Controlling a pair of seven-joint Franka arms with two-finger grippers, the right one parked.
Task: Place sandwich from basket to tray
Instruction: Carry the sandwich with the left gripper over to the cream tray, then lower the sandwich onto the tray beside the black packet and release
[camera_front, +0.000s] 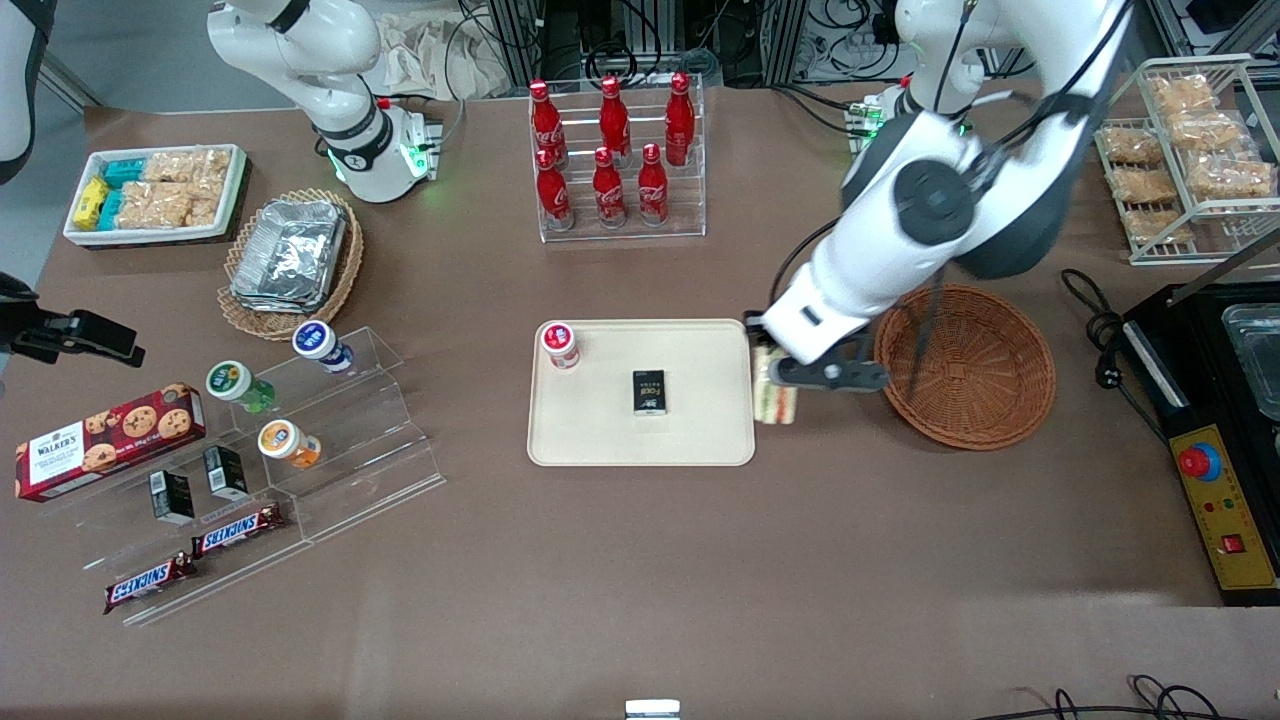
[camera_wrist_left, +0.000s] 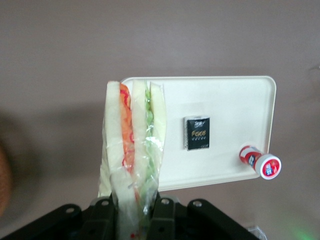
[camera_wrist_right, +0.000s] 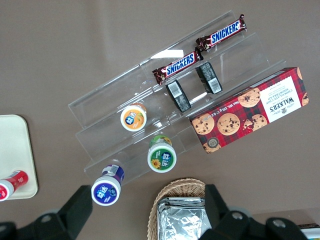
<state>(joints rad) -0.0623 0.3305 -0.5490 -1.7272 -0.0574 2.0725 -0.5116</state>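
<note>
Hanging in the grip of the left arm's gripper, the sandwich is up off the table, right at the tray's rim on the side nearest the basket, and just crossing it. The wrist view shows the fingers clamped on one end of the wrapped wedge, bread faces flat between the pads, which makes sense: squeezing across the slices keeps the filling layers from sliding out of the clear wrap.

Its long axis runs straight out from the fingers, the free end aimed along the tray's short edge, filling edge turned to the wrist camera, orange and pink stripe beside the green one. From the front, that axis lies roughly along the tray's short side.

On the tray, a small black packet sits near the middle, and a red-and-white capped bottle lies in a corner toward the parked arm's end. The stretch of tray nearest the sandwich is bare, so I'd judge that's the landing spot.

The basket sits just beside the tray toward the working arm's end, apparently with nothing left inside, though the arm covers part of it. Carry phase, I'd say, with the set-down not yet done.
</note>
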